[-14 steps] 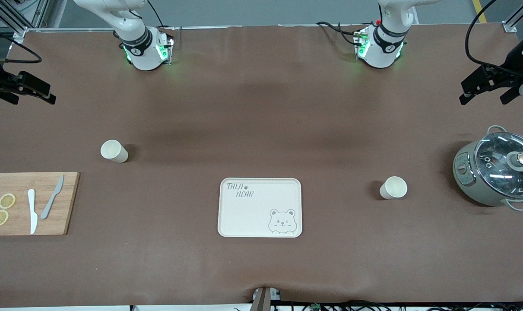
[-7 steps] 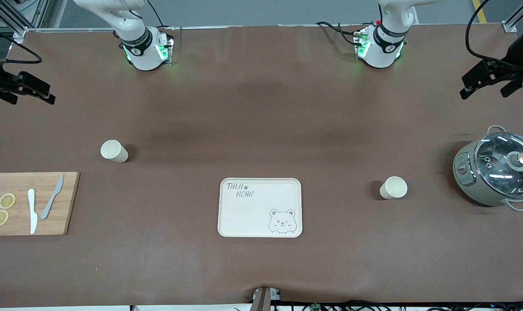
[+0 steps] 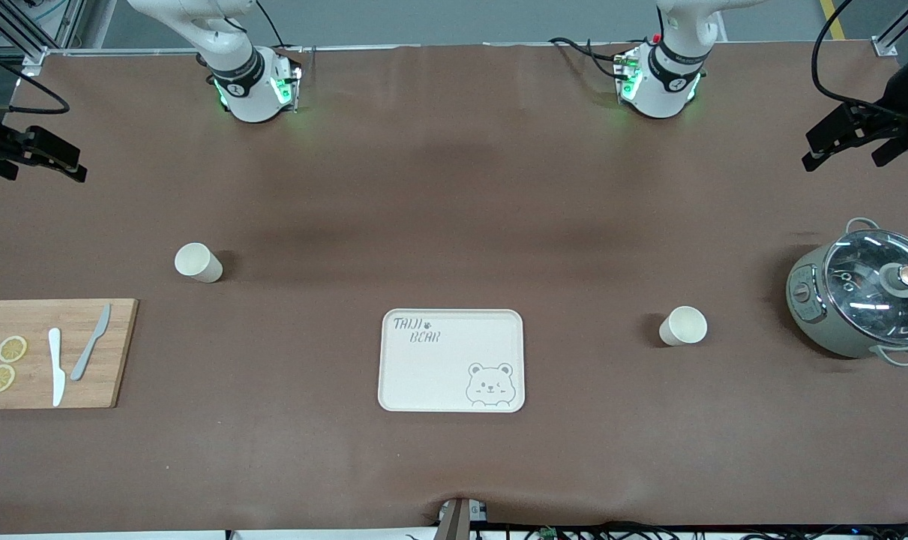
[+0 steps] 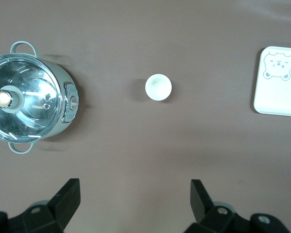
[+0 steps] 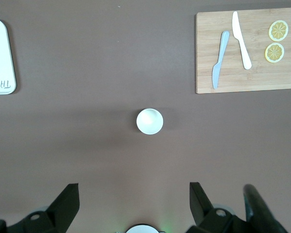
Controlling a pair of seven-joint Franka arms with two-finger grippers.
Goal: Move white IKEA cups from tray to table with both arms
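Note:
Two cream-white cups stand upright on the brown table. One cup (image 3: pixel 197 262) is toward the right arm's end, also in the right wrist view (image 5: pixel 150 121). The other cup (image 3: pixel 683 325) is toward the left arm's end, beside the pot, also in the left wrist view (image 4: pixel 158 87). The cream bear-printed tray (image 3: pixel 409 375) lies between them, nearer the front camera. My right gripper (image 3: pixel 49 156) is open and empty, high over the table's edge. My left gripper (image 3: pixel 847 140) is open and empty, high over the other edge. In the wrist views the right gripper (image 5: pixel 132 200) and left gripper (image 4: pixel 134 196) show spread fingers.
A grey-green pot with a glass lid (image 3: pixel 858 300) stands at the left arm's end, also in the left wrist view (image 4: pixel 29 97). A wooden cutting board (image 3: pixel 116 352) with two knives and two lemon slices lies at the right arm's end, also in the right wrist view (image 5: pixel 252 82).
Both grippers have stayed almost in place. The cups, tray, pot and board have not moved.

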